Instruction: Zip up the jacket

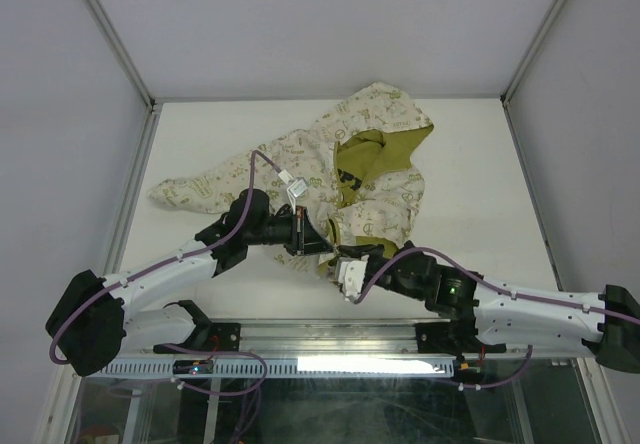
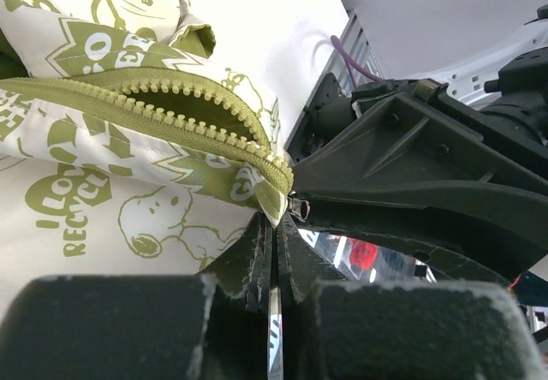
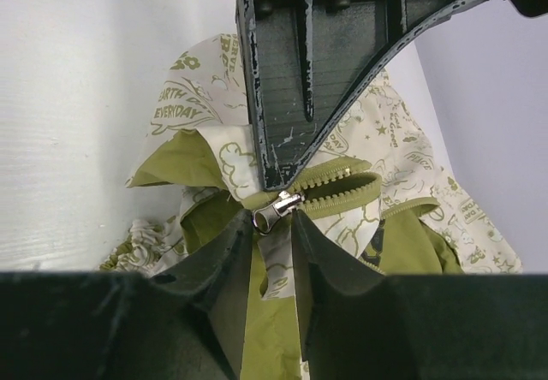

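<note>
The cream jacket (image 1: 372,154) with olive prints lies crumpled mid-table, hood and olive lining (image 1: 385,149) facing up. Its olive zipper (image 2: 184,110) gapes open above the bottom end. My left gripper (image 1: 316,236) is shut on the olive fabric tab (image 2: 274,200) at the zipper's bottom end, seen close in the left wrist view (image 2: 276,219). My right gripper (image 1: 346,257) faces it from the right. In the right wrist view (image 3: 274,223) its fingers are closing on the silver zipper slider (image 3: 276,211), with the open teeth (image 3: 342,187) running away behind it.
The white table (image 1: 480,214) is bounded by a metal frame with a post at each back corner (image 1: 150,99). The front rail (image 1: 330,364) runs under the arm bases. One sleeve (image 1: 195,192) stretches left. The left gripper's finger (image 3: 300,72) fills the top of the right wrist view.
</note>
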Controlling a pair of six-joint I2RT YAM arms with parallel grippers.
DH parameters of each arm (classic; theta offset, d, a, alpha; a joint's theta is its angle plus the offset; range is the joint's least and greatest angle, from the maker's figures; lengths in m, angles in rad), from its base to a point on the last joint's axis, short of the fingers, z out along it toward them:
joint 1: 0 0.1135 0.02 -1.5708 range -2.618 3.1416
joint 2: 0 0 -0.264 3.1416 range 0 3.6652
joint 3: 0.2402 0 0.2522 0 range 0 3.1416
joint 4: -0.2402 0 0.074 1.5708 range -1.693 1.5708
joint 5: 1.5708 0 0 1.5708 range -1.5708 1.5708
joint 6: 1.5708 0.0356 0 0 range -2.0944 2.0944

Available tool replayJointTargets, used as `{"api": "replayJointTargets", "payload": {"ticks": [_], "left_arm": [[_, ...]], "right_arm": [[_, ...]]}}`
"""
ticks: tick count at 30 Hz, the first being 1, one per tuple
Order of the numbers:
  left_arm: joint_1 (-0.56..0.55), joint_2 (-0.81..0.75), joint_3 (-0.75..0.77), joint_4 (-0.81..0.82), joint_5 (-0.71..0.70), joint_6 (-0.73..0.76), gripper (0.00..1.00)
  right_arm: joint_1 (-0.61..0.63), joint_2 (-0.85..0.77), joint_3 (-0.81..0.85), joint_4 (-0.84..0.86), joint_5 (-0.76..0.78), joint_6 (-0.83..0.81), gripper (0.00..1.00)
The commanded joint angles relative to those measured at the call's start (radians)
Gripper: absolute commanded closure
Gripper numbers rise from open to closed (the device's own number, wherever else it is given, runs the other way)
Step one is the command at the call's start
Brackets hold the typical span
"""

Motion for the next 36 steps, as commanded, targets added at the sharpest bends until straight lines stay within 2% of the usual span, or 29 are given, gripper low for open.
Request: {"api": "replayJointTargets", "payload": {"ticks": [1,13,21,25,28,36], "left_arm": [[0.009,-0.01,0.047,-0.009,0.004,0.041,1.0],[0.009,-0.015,0.046,-0.017,-0.001,0.057,1.0],[0.008,-0.028,0.048,-0.016,0.01,0.06,1.0],[0.008,-0.03,0.049,-0.016,0.02,0.06,1.0],[0.007,-0.026,0.049,-0.017,0.028,0.062,1.0],[0.0,0.01,0.047,-0.056,0.059,0.081,1.0]], "right_arm": [[0.005,-0.002,0.079,-0.005,-0.024,0.063,0.72],[-0.001,0.025,0.12,-0.059,-0.024,0.121,0.73],[-0.016,0.047,0.109,-0.038,-0.032,0.131,0.78],[-0.027,0.058,0.102,-0.017,-0.034,0.129,0.84],[-0.035,0.063,0.101,-0.007,-0.034,0.128,1.0],[-0.074,0.05,0.113,0.013,-0.097,0.154,1.0]]}}
